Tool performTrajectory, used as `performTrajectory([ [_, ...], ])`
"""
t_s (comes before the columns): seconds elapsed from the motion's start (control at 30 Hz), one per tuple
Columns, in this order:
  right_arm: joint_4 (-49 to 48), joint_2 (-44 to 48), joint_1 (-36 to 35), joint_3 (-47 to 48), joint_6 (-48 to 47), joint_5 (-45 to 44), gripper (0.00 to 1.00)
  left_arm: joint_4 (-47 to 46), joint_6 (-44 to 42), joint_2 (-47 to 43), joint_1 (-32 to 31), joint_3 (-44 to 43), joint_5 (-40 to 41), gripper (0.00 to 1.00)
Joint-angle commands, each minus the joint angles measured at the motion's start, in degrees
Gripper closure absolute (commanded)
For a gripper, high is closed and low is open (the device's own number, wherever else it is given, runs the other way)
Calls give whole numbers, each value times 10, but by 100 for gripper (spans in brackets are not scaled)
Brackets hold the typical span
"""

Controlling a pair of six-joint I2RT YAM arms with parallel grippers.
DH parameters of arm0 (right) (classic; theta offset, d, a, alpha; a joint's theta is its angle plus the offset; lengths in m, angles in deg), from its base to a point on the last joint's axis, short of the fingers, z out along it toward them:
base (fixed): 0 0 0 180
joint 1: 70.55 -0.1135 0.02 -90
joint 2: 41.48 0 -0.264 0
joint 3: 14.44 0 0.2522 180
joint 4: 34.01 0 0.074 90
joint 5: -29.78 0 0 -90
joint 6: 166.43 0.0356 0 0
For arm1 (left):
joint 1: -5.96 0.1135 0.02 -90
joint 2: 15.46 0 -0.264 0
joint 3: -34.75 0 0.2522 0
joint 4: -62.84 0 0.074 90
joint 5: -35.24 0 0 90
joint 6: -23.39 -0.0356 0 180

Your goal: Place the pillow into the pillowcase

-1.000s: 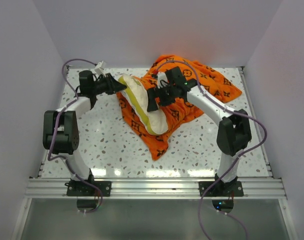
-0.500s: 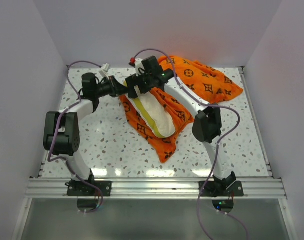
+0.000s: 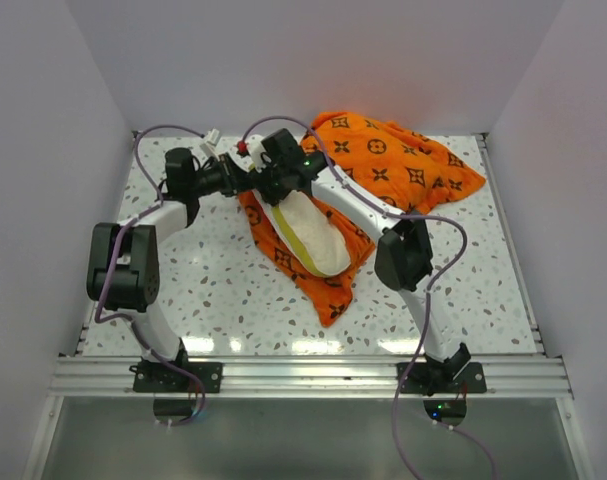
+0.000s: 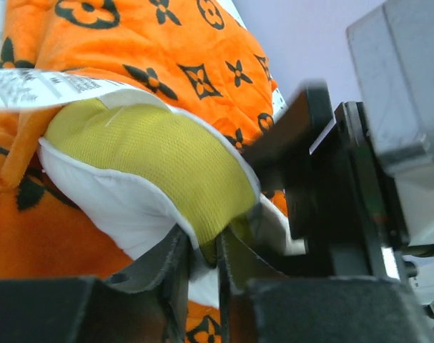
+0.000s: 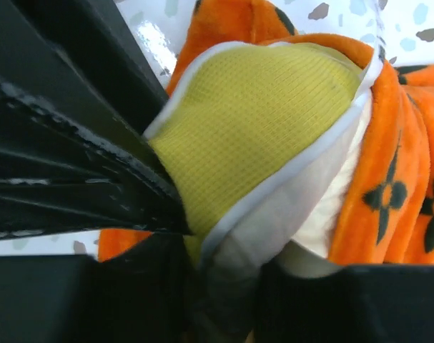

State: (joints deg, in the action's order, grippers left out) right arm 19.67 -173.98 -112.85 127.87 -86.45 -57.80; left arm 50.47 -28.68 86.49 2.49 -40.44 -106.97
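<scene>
The cream pillow with its yellow band lies tilted on the orange pillowcase, and its far-left corner is lifted. My left gripper is shut on that corner. In the left wrist view the grey fingers pinch the yellow edge of the pillow, with my left gripper at the bottom. My right gripper meets the same corner from the right. In the right wrist view my right gripper is closing on the white and yellow rim of the pillow.
Most of the pillowcase is bunched at the back right of the speckled table, and a fold of it lies under the pillow. A white care label hangs by the held corner. The two grippers nearly touch.
My right arm has swung left from over the pillow's middle to its far-left corner and is closing on it. My left gripper has kept its grip there.
</scene>
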Motion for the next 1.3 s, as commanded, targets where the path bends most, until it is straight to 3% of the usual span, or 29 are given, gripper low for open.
performTrajectory([
  [0.0,24,-47,13,8,22,6,74,-67,43,-29,-23,4,-50,76],
  [0.03,25,-49,19,12,35,16,96,-63,43,-32,-22,6,-48,75],
  [0.07,26,-46,34,17,50,49,100,-60,41,-40,-14,6,-45,71],
  [0.13,9,-34,59,13,121,106,100,-28,36,-52,13,6,-18,63],
  [0.2,-45,-7,107,-16,219,227,100,30,4,-78,34,5,37,51],
  [0.27,-100,13,148,-63,282,302,100,98,-93,-108,34,-10,95,45],
  [0.3,-164,35,158,-81,343,361,100,140,-119,-116,34,-13,140,43],
  [0.43,-331,66,187,-167,490,461,100,228,-194,-129,-29,-21,267,40],
  [0.6,-442,74,198,-214,628,489,100,238,-180,-79,-80,-49,344,40],
  [0.7,-450,71,202,-220,651,485,100,236,-166,-54,-119,-62,395,41],
  [0.83,-471,67,206,-228,681,479,100,228,-150,-39,-164,-59,411,52],
  [0.97,-519,66,207,-243,737,477,100,201,-134,-11,-188,-40,449,52],
  [1.27,-605,81,207,-290,844,476,100,151,-144,116,-203,-110,538,44],
])
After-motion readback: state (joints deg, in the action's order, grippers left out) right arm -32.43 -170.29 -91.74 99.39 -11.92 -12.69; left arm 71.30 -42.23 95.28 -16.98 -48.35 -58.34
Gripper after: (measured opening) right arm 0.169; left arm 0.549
